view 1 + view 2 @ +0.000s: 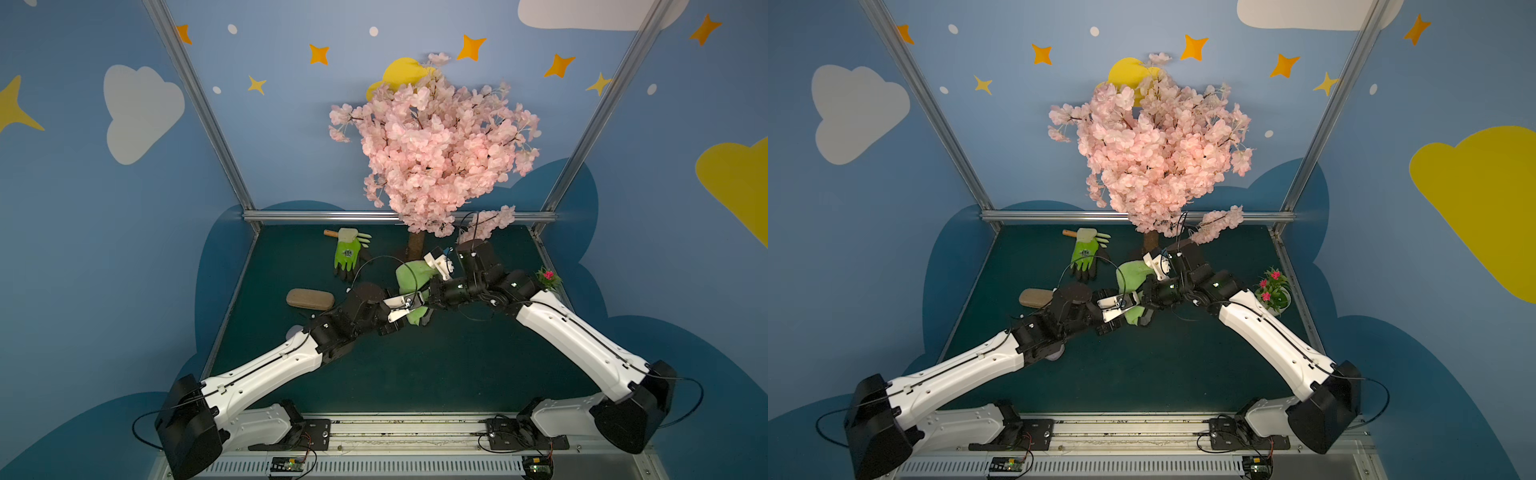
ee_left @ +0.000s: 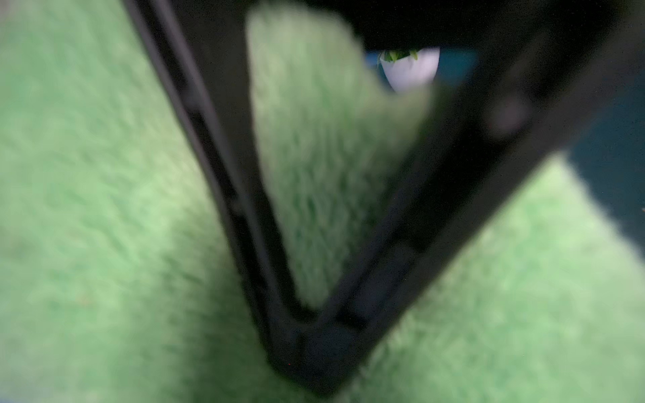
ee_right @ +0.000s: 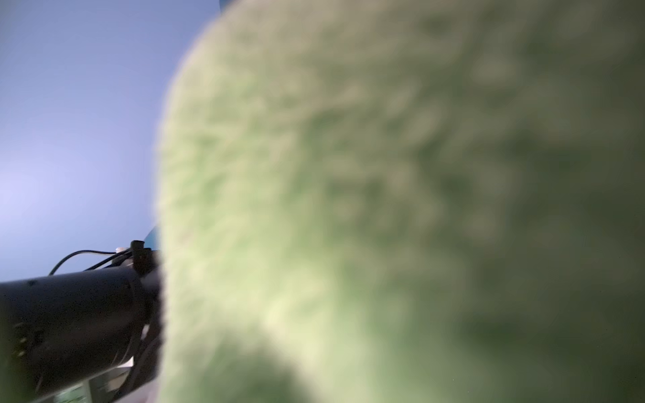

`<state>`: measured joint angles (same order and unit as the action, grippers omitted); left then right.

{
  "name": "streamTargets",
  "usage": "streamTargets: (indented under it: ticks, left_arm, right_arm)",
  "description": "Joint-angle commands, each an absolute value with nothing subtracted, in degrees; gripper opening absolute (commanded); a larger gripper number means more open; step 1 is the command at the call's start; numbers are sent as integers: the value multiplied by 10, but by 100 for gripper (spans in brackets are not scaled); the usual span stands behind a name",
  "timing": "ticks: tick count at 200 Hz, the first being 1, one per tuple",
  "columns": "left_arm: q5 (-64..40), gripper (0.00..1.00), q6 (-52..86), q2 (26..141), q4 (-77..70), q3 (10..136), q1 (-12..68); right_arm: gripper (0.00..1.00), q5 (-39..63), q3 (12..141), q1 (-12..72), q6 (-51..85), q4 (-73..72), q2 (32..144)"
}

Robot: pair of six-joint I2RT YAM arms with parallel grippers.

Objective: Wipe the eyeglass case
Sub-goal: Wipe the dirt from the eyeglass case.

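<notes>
The eyeglass case (image 1: 310, 298) (image 1: 1034, 298) is a brown oblong lying flat on the dark green table, left of both grippers and untouched. A fluffy green cloth (image 1: 409, 277) (image 1: 1131, 274) is held up off the table at mid-table. My left gripper (image 1: 413, 316) (image 1: 1128, 316) is closed around the cloth's lower end. My right gripper (image 1: 429, 292) (image 1: 1148, 291) is shut on the cloth from the right. The blurred cloth (image 2: 104, 209) (image 3: 384, 174) fills both wrist views. In the left wrist view, black fingers (image 2: 223, 157) form a V against it.
A pink blossom tree stands at the back, its trunk (image 1: 415, 245) just behind the cloth. Green work gloves (image 1: 348, 253) and a wooden handle (image 1: 331, 233) lie at the back left. A white pot of pink flowers (image 1: 1273, 291) (image 2: 410, 69) stands by the right wall.
</notes>
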<state>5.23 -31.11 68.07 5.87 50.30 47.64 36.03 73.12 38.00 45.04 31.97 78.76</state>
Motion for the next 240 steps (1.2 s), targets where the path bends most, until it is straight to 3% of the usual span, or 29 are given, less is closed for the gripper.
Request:
streamTargets:
  ticks: [1,33,71,131,151,173,209,240]
  left_arm:
    - [34,3,-279,660,9,526,475]
    - [-2,3,-235,642,6,519,450]
    - [-22,3,-219,642,9,523,447]
    - [-29,3,-213,655,5,540,447]
    - [-6,3,-209,666,0,551,446]
    - [6,3,-181,686,-17,561,444]
    - [-19,3,-132,697,-52,562,444]
    - [-31,3,-105,707,-90,566,445]
  right_arm:
    - [0,383,714,309,453,339,772]
    - [0,275,760,195,311,480,719]
    - [0,287,824,157,301,490,730]
    - [0,421,750,297,489,278,777]
    - [0,418,698,331,530,233,758]
    - [0,436,634,334,598,137,740]
    - [0,469,578,268,693,11,722]
    - [0,487,533,304,858,-205,781]
